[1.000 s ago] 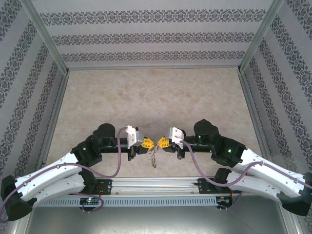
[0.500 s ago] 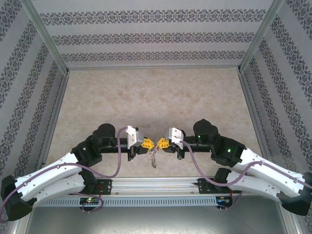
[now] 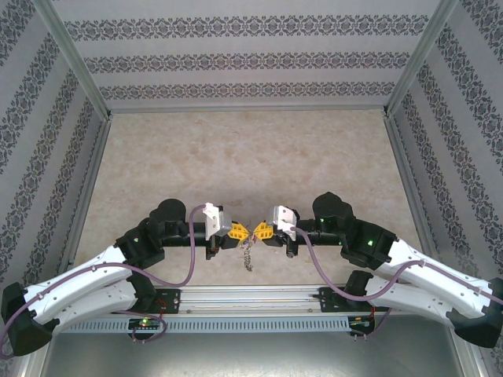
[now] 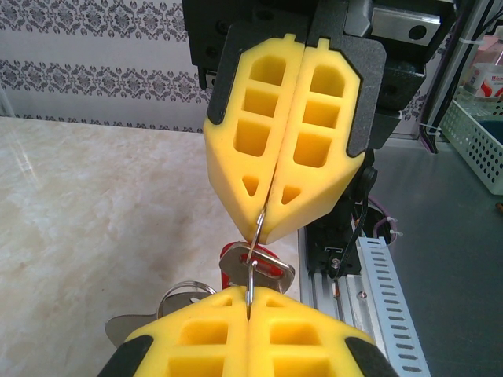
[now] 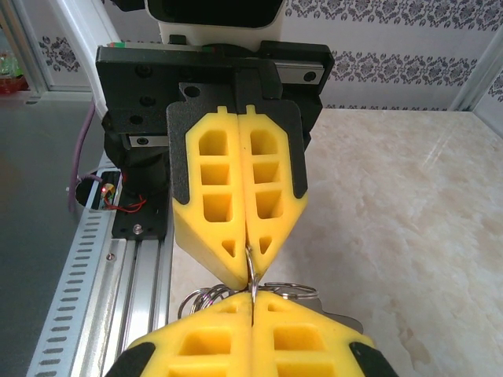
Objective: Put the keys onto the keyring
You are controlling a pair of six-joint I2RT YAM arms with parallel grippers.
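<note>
My left gripper (image 3: 243, 231) and right gripper (image 3: 258, 231) meet tip to tip high over the front middle of the table. Both are shut on the same thin metal keyring (image 4: 250, 283), which is seen edge-on between their yellow fingertips. In the left wrist view my left gripper (image 4: 250, 301) is at the bottom and the right gripper (image 4: 267, 228) points down from above. A silver key with a red head (image 4: 277, 272) hangs at the keyring and looks threaded on it. From the right wrist, the keyring (image 5: 251, 275) bridges my right gripper (image 5: 251, 305) and the left gripper (image 5: 248, 267). A bunch of keys (image 3: 248, 256) dangles below the tips.
More silvery rings (image 5: 203, 292) and a flat grey key blade (image 5: 346, 320) hang under the fingertips. The aluminium rail (image 3: 251, 297) with the arm bases runs just in front. Patterned walls (image 3: 251, 63) enclose the marble table top (image 3: 251, 157). A white basket (image 4: 479, 141) stands off the table.
</note>
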